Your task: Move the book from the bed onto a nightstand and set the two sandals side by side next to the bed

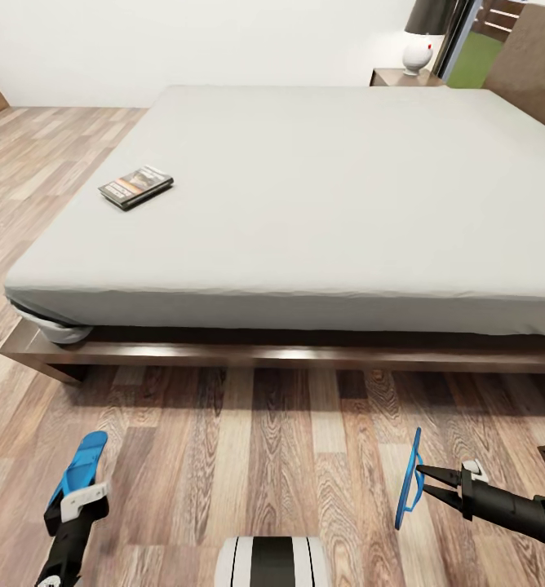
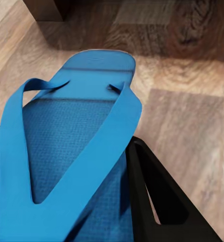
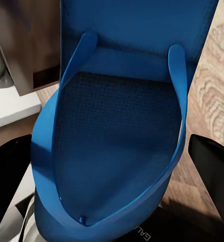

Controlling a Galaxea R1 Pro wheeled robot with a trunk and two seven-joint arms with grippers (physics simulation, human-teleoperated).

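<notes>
While each pincer grips a sandal (image 1: 78, 469) (image 1: 409, 479), the book (image 1: 135, 187) lies on the bed (image 1: 321, 204).

Only the white letters "GAL" are readable, on a black part of the robot's body (image 3: 142, 233); the book (image 1: 135, 187) cover is illegible.

Head camera looks down across the bed (image 1: 305, 179); each wrist camera sits close on a sandal (image 2: 76, 151) over plank floor (image 1: 264, 456).

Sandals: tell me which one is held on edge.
The sandal in the right gripper; it stands edge-on, while the left gripper's sandal shows its flat sole.
</notes>
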